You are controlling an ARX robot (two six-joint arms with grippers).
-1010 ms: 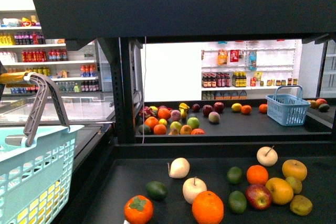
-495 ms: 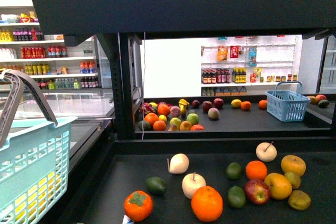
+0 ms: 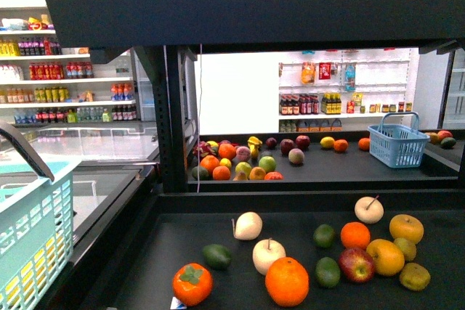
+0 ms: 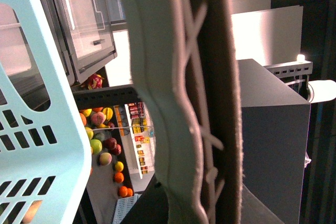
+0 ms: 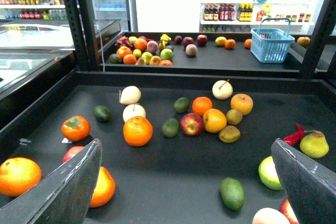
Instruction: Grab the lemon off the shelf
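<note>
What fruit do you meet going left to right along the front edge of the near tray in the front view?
Persimmon → dark green avocado → large orange → green lime → red apple → yellow-green fruit, all on the shelf.

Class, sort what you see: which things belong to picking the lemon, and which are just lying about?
Job: shelf, open right gripper, yellowish fruit (possibly the lemon), pale basket.
Lying about: orange, red apple, blue basket, bottles.
</note>
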